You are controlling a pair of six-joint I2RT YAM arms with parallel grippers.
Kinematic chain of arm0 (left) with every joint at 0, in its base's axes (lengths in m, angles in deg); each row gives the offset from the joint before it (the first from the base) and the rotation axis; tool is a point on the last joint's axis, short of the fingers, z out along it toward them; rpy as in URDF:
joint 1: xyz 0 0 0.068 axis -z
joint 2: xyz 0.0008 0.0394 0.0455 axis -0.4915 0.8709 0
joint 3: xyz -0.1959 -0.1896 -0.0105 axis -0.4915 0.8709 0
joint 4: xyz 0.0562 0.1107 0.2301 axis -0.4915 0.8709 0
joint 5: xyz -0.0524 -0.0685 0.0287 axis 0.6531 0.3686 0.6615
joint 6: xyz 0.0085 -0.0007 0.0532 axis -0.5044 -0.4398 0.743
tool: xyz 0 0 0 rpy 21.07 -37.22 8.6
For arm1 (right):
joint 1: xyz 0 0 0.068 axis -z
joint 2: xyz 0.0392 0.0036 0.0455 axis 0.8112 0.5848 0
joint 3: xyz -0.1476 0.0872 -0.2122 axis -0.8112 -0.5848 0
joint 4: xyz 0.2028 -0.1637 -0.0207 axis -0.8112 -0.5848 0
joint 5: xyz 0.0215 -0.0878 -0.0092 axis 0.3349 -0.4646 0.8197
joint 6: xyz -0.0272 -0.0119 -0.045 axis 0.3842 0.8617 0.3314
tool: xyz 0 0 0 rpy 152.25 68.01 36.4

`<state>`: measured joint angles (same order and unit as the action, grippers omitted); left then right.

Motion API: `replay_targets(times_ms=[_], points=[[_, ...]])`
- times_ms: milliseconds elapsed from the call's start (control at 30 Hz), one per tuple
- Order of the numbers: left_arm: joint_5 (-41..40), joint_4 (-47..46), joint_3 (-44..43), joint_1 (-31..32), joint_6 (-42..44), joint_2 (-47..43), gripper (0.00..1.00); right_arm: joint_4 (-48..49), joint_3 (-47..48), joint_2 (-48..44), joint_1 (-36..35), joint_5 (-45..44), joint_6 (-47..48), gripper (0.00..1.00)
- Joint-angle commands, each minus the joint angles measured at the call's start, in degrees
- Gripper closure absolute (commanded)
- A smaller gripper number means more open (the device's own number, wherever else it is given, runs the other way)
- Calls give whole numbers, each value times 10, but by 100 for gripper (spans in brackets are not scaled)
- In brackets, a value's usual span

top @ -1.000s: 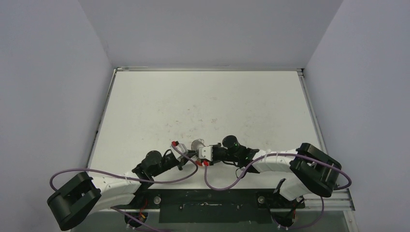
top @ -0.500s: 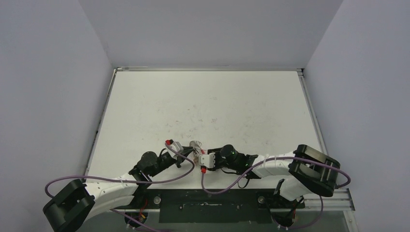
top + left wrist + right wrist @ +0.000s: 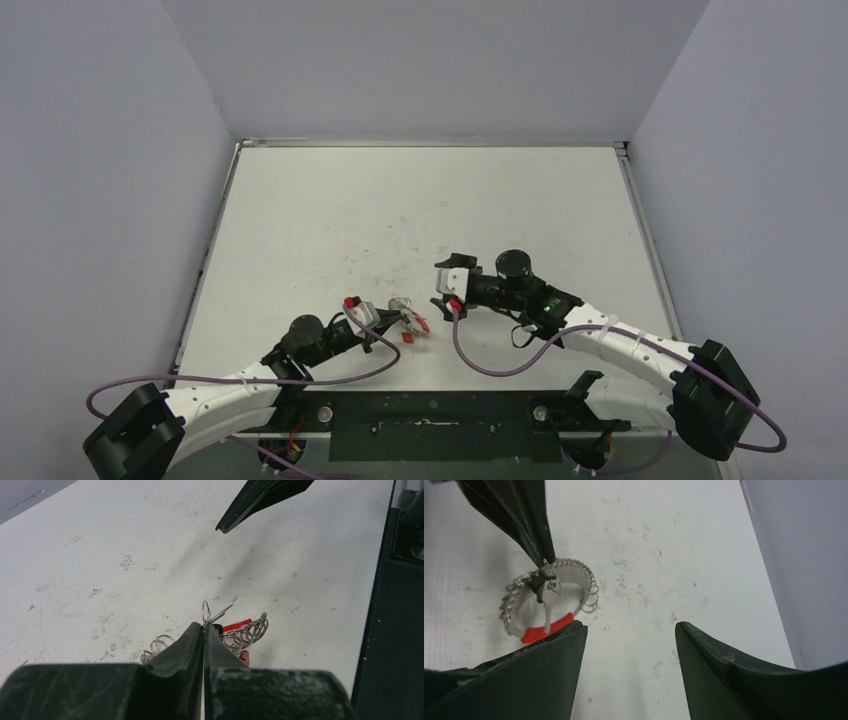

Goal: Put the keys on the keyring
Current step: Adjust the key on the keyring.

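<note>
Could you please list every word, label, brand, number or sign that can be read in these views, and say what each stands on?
None: no readable text appears in any view.
The table, the keyring, the left gripper and the right gripper carry no lettering.
The green light on the right arm is a plain glow, not a sign.
</note>
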<state>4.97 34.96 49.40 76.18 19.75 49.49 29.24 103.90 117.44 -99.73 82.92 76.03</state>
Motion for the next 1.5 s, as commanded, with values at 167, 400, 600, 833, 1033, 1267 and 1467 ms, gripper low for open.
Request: replay_targets(times_ms=[167, 400, 600, 833, 1033, 1267, 1467], points=[[53, -2, -10, -4, 24, -19, 100, -161, 125, 90, 2, 289, 81, 56], [58, -2, -14, -4, 25, -17, 100, -172, 143, 132, -2, 297, 93, 65], [61, -3, -17, -4, 26, -13, 100, -166, 157, 173, -22, 283, 92, 66], [63, -3, -17, -3, 26, -12, 100, -107, 152, 193, -34, 255, 58, 73], [63, -6, -17, -3, 25, -11, 100, -108, 153, 205, -34, 241, 60, 86], [64, -7, -17, -3, 24, -9, 100, -93, 138, 211, -34, 231, 56, 64], [63, -7, -17, -3, 22, -11, 100, -97, 144, 223, -33, 246, 60, 92]])
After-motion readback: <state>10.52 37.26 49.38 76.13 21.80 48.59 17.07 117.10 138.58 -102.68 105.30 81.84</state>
